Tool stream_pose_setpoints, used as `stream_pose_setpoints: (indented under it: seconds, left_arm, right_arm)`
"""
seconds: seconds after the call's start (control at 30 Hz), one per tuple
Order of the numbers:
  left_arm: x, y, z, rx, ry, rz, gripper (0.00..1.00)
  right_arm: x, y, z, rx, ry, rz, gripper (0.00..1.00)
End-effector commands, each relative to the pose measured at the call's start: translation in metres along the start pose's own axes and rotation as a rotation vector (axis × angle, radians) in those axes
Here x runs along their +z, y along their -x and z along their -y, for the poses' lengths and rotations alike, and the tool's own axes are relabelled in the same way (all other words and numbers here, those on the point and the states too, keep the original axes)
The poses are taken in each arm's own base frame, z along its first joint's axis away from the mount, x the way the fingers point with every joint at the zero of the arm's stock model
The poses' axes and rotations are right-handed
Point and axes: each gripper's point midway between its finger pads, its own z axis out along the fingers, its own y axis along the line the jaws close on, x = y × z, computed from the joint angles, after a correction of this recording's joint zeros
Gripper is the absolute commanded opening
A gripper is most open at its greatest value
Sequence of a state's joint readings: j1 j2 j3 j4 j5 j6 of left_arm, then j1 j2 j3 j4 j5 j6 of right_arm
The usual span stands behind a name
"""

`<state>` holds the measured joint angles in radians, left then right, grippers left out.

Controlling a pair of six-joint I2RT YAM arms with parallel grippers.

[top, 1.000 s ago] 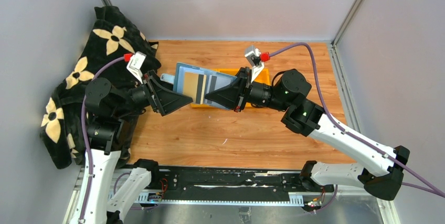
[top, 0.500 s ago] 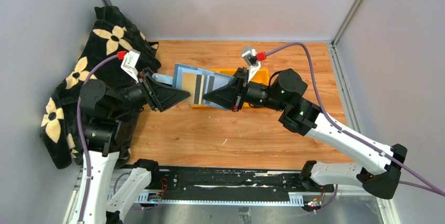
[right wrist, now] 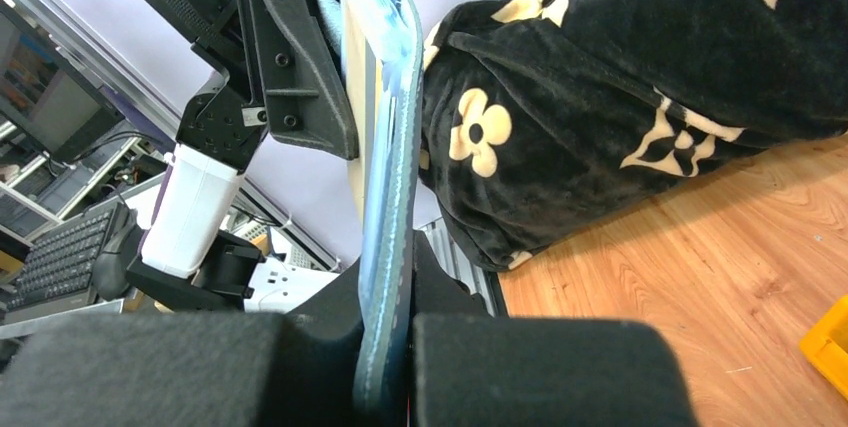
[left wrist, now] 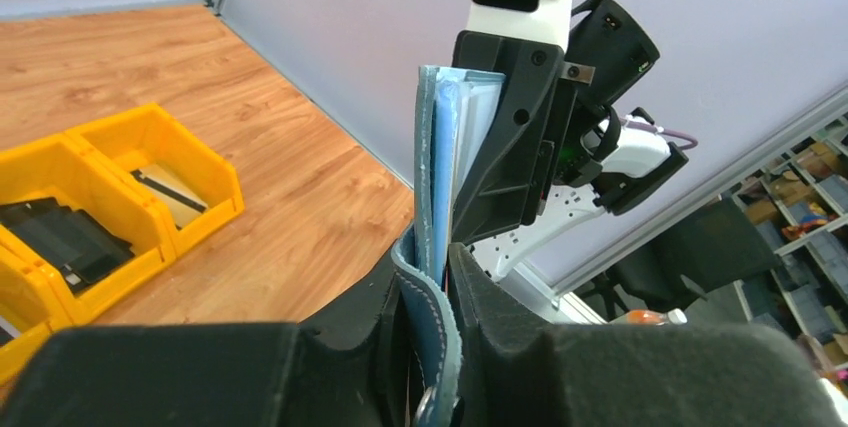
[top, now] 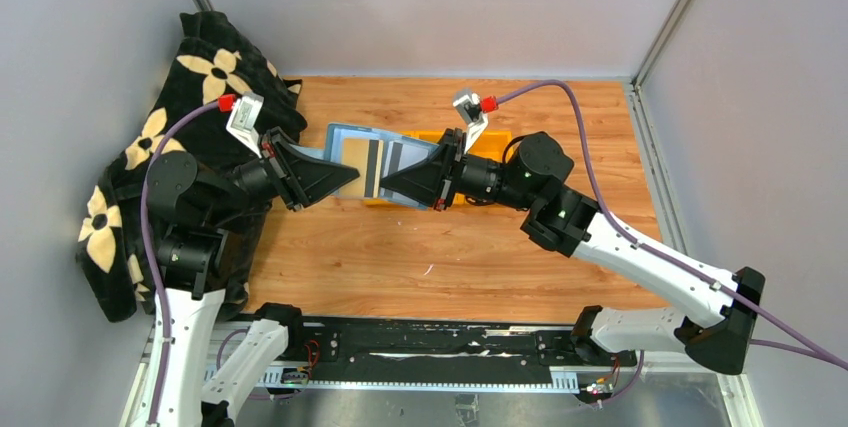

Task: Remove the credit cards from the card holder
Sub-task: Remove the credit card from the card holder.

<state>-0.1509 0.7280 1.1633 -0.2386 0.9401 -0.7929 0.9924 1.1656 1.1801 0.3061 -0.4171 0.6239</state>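
Note:
The card holder point(top: 343, 137) is spread open, pale blue inside, and held in the air between both arms over the middle of the table. A tan card point(top: 353, 152) with a dark stripe and a silvery card point(top: 406, 156) lie in its pockets. My left gripper point(top: 356, 176) is shut on the holder's left half; in the left wrist view its pads point(left wrist: 480, 287) pinch the teal strap tab point(left wrist: 424, 312) and the blue panel point(left wrist: 438, 147). My right gripper point(top: 386, 187) is shut on the holder's right edge point(right wrist: 387, 107), seen edge-on between its fingers point(right wrist: 450, 292).
Yellow bins point(top: 497, 141) stand on the wooden table behind and under the holder; in the left wrist view they point(left wrist: 205, 162) hold dark and tan cards. A black flowered blanket point(top: 190, 97) is heaped at the left wall. Grey walls close in three sides.
My left gripper has closed on the holder's left half. Both arms and the holder have drifted slightly left.

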Motion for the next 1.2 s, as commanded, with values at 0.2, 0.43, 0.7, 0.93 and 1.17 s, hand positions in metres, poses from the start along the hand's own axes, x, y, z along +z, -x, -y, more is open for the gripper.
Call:
stream_pose_setpoints:
  seconds: [0.2, 0.43, 0.7, 0.93, 1.17]
  left_arm:
    - [-0.003, 0.008, 0.005, 0.085, 0.016, 0.02, 0.08]
    - [-0.002, 0.008, 0.006, 0.078, 0.011, -0.006, 0.0]
    - [-0.001, 0.01, -0.003, 0.084, 0.053, -0.005, 0.0]
    - [0.009, 0.004, -0.027, -0.043, 0.1, -0.054, 0.0]
    - [0.015, -0.002, -0.039, -0.098, 0.106, -0.07, 0.0]
  right_arm:
    - [0.003, 0.011, 0.005, 0.108, 0.006, 0.108, 0.11]
    - [-0.009, 0.015, 0.02, 0.175, -0.014, 0.113, 0.44]
    - [-0.058, 0.064, 0.046, 0.188, -0.1, 0.243, 0.51]
    - [-0.061, 0.08, 0.023, 0.16, -0.033, 0.217, 0.51]
    - [-0.048, 0.071, 0.0, 0.205, 0.162, 0.153, 0.51]
